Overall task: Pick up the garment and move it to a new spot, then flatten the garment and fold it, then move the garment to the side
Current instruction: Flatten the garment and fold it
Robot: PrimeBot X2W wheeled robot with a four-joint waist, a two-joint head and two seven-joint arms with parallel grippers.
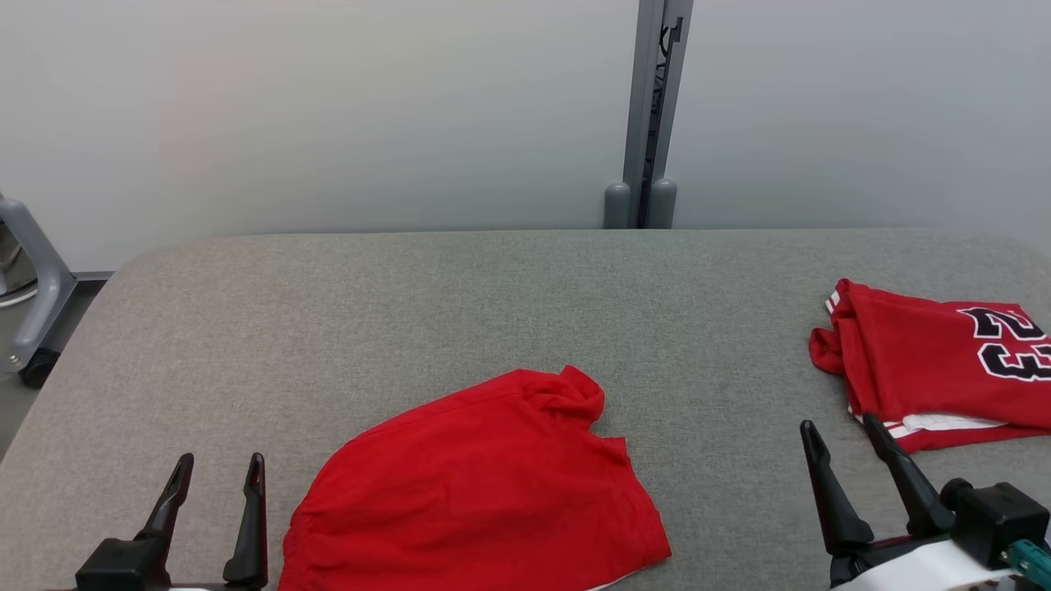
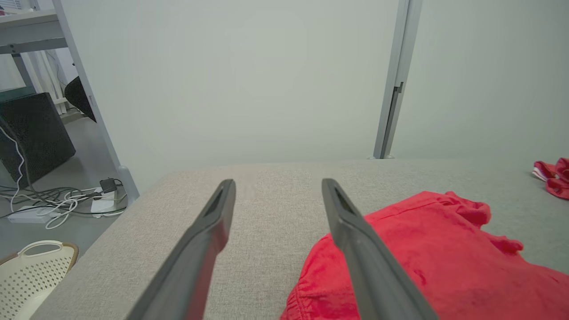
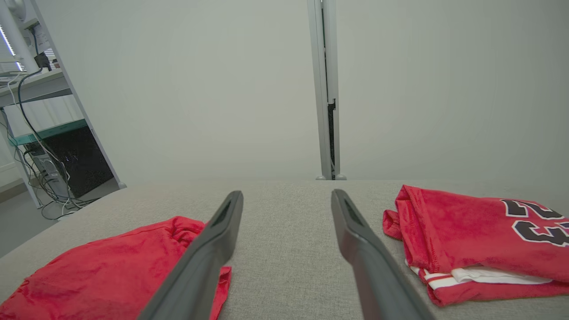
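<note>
Head view: a plain red fabric garment (image 1: 484, 484) lies loosely spread on the near middle of the grey cloth-covered counter (image 1: 410, 312), its near hem running off the bottom of the picture.
Left side: the left tool (image 1: 222, 460) has its fingers spread with nothing between them. It sits just beside the garment's left hem and is clear of the cloth.
Right side: the right tool (image 1: 839, 425) is also spread wide and empty. It sits between the two red pieces, closer to the one on the right.
Far corner: the bunched corner (image 1: 579, 394) of the garment is rumpled and rolled over on itself, while the rest lies fairly flat.
Right edge: a folded red jersey with black numerals (image 1: 928, 361) sits well apart from the plain garment. It looks finished, so I take the plain one to be the piece in hand.
Risk, wrong cloth: the right tool's tips are near the jersey's striped hem, so a reach that drifts outward could snag it and pull the fold open.
Risk, uneven pinch: a grab at the rumpled corner may catch one layer or several. The cloth would then hang twisted and be harder to flatten.
Risk, slipping off: a one-sided pull towards the robot could drag the garment over the counter's near edge.
Risk, crowding: if the garment is set down too far right, it would land on the jersey.
</note>
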